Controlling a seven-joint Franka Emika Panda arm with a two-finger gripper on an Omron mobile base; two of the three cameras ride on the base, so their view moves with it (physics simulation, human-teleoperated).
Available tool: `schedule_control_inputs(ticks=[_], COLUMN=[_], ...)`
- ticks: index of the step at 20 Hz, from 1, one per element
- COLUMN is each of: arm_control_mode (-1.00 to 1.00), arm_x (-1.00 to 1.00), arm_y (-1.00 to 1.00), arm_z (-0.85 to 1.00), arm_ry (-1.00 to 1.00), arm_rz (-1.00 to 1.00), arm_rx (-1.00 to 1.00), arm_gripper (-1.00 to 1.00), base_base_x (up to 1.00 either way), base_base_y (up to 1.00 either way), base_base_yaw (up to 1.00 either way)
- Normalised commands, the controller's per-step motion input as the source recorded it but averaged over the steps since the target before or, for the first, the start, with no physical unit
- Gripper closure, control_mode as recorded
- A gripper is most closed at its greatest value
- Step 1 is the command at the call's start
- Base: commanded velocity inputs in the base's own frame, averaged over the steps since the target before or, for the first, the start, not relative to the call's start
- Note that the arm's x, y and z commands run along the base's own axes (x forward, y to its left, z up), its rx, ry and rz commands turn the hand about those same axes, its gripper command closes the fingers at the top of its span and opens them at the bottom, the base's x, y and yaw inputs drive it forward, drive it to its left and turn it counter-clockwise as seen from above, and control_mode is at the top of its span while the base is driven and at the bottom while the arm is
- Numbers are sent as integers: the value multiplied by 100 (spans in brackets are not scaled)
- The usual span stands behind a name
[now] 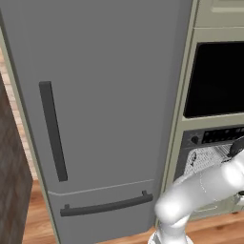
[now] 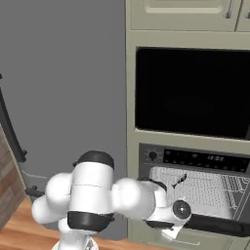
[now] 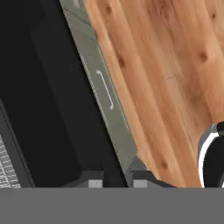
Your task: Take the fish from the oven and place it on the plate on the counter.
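**Fish on the oven rack, gripper low by the door**

The oven [image 2: 195, 158] stood open, its dark door [image 2: 219, 224] dropped forward. Inside it held 1 wire rack [image 2: 210, 193], and on that rack lay the fish [image 2: 178, 181], a small dark sliver toward the rack's left edge. Nothing else could be made out on the rack. The fish was untouched, so the whole carry to the plate was still ahead.

The arm reached across to the oven's lower left corner. In the hand view the gripper [image 3: 117, 181] pointed down past the door edge at the drawer [image 3: 105, 89] under the oven and at the wood floor [image 3: 166, 65]. Its 2 tips stood a little apart, with nothing between them.

**Risks**

- The hand sat low and close to the door. Lifting toward the rack could clip the door edge or the rack's front wire.
- The fish was tiny and slim and lay flat on open wires. A pinch slightly off line would likely close on wire or air, or nudge the fish farther back.
- With so little gap between the tips, they would probably have to spread again before coming down over the fish.
- A weak hold on so thin a body could let it drop to the floor during the carry.
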Motion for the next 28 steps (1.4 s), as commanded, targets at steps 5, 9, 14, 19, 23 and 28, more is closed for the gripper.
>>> schedule_control_inputs(ticks=[5,9,14,19,23,28], arm_control_mode=[-100,-100,-100,-100,-100,-100], arm_x=[-100,-100,-100,-100,-46,6], arm_y=[21,3,0,0,8,14], arm_z=[3,29,85,100,90,36], arm_ry=[63,25,5,0,-1,-33], arm_rz=[-3,-2,-1,0,0,4], arm_rx=[21,21,14,10,4,-4], arm_gripper=[100,100,100,100,100,100], base_base_x=[0,0,0,0,0,0], base_base_y=[0,0,0,0,0,0], base_base_yaw=[0,0,0,0,0,0])
